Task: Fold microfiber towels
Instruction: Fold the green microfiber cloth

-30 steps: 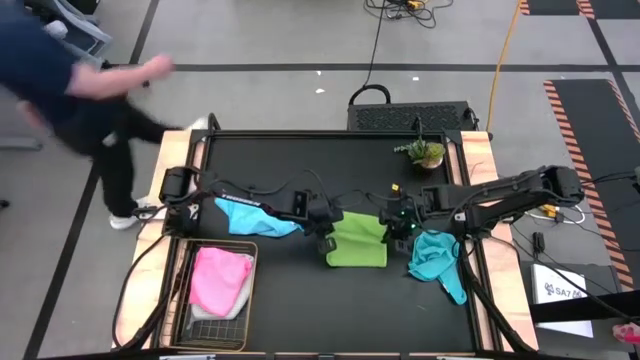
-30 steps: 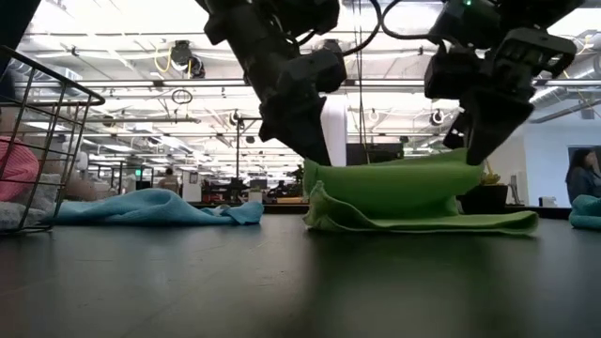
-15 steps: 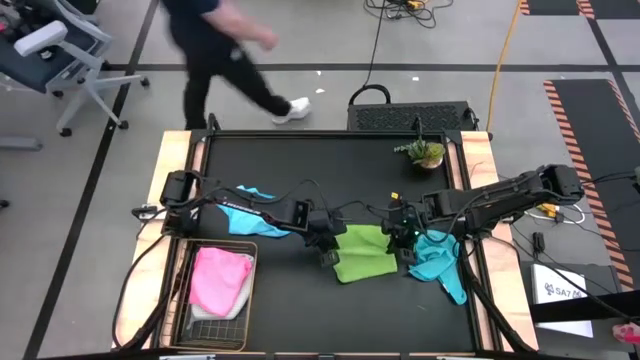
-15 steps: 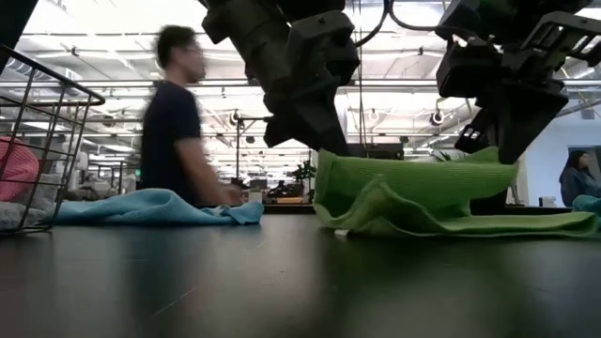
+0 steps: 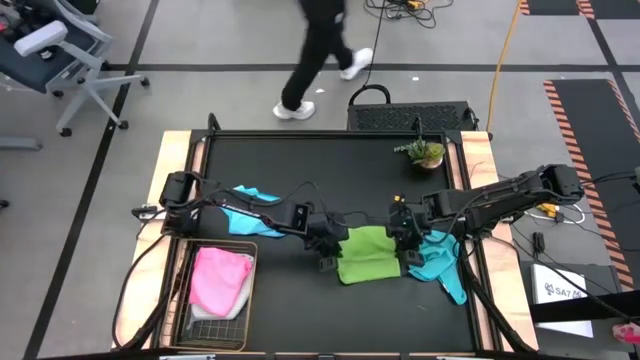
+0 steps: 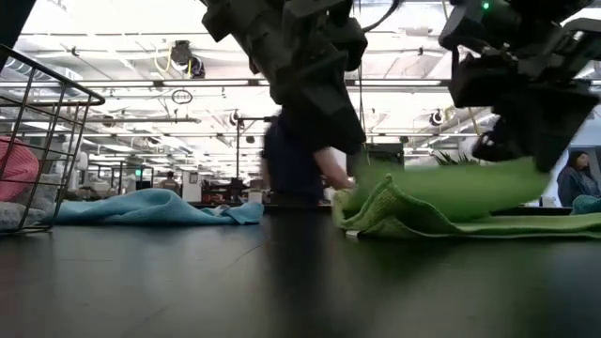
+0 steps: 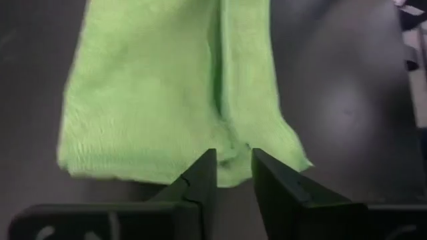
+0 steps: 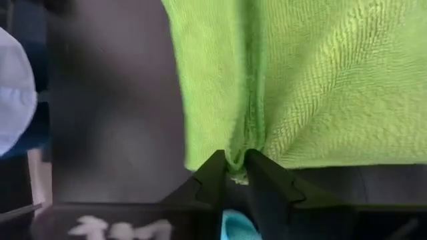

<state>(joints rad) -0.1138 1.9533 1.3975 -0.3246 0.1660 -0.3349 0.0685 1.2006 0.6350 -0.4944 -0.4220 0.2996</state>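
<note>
We are finishing a fold of the lime green towel at mid-table. The left gripper stands slightly apart, empty; the right gripper pinches its edge (barely). Next, release and lift clear.

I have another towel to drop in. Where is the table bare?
Bare: the far half between the light blue towel and potted plant, and the near strip between basket and teal towel. Crowded: the middle, both grippers at the lime green towel.
</note>
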